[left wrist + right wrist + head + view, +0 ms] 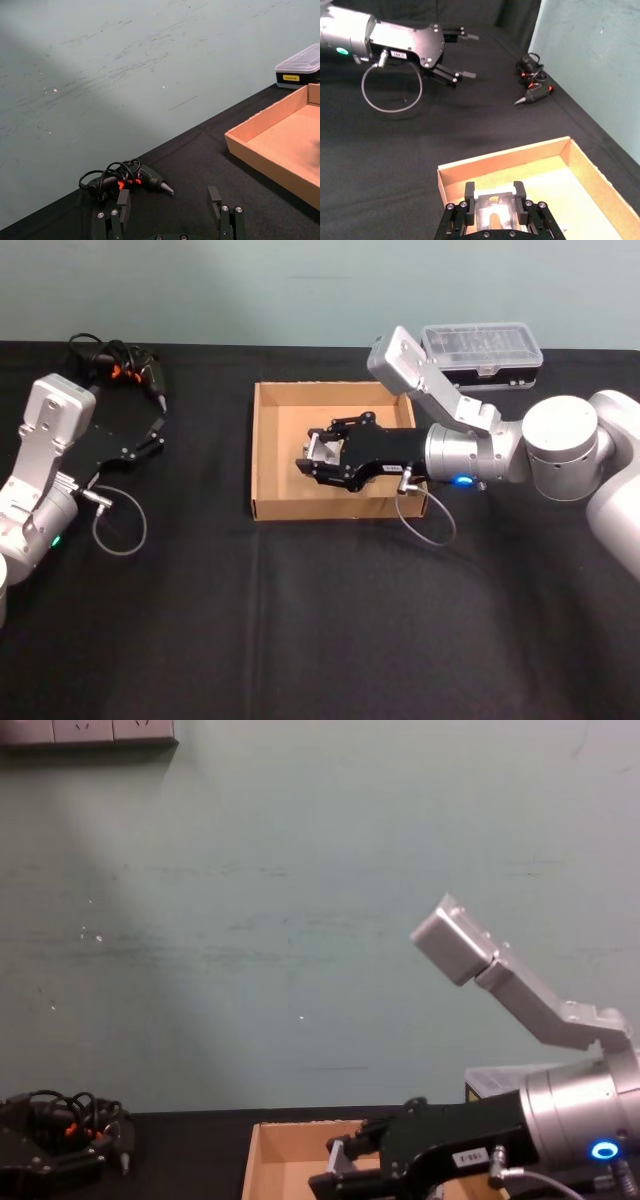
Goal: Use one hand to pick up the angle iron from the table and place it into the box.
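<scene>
Gripping angle iron (493, 210), right tool (495, 197), above box (580, 165)

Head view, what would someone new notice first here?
The right gripper over the tan box at the table's middle, shut on the angle iron. Next, the left gripper open and idle at the left, near a corded power tool at the back edge.

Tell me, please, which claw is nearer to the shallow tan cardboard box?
The right. The right claw hovers over the shallow tan cardboard box, holding the silver metal angle iron. The left claw sits well off to the box's left, near the corded black power tool.
</scene>
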Motion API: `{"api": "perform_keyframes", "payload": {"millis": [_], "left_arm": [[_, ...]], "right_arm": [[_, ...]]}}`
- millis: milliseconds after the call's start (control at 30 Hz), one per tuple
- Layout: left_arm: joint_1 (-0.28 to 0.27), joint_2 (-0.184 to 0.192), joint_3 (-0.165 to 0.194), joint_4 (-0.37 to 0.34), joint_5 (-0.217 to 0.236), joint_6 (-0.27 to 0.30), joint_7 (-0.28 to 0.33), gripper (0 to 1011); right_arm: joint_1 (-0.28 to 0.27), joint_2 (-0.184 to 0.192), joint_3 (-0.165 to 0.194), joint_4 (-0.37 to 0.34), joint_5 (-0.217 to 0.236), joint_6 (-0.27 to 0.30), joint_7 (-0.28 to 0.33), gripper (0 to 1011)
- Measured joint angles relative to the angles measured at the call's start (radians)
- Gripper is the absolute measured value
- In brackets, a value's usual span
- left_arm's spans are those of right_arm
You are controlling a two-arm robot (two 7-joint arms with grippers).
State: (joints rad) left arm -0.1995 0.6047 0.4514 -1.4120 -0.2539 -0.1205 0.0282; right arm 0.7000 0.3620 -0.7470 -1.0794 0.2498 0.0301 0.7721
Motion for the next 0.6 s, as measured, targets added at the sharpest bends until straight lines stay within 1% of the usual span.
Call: {"api": "perform_keyframes", "payload": {"millis": [267, 367, 400, 467, 500, 600], "left_arm": [[0.0, 0.0, 0.0, 0.0, 0.0, 0.0, 0.0, 1000], [0.0, 0.0, 0.0, 0.0, 0.0, 0.0, 0.0, 1000], [0.0, 0.0, 0.0, 0.0, 0.0, 0.0, 0.0, 1000], [0.0, 0.0, 0.0, 0.0, 0.0, 0.0, 0.0, 1000], [0.0, 0.0, 0.0, 0.0, 0.0, 0.0, 0.0, 1000], [0.0, 0.0, 0.0, 0.0, 0.0, 0.0, 0.0, 1000]], "right_arm": [[0.005, -0.016, -0.003, 0.028, -0.018, -0.002, 0.003, 457], [0.005, -0.019, -0.001, 0.032, -0.021, -0.001, 0.004, 484], [0.005, -0.02, 0.0, 0.033, -0.022, -0.001, 0.004, 540], [0.005, -0.021, 0.001, 0.033, -0.024, -0.001, 0.004, 579], [0.005, -0.021, 0.002, 0.033, -0.026, -0.001, 0.004, 634], [0.004, -0.021, 0.005, 0.032, -0.029, -0.001, 0.003, 692]]}}
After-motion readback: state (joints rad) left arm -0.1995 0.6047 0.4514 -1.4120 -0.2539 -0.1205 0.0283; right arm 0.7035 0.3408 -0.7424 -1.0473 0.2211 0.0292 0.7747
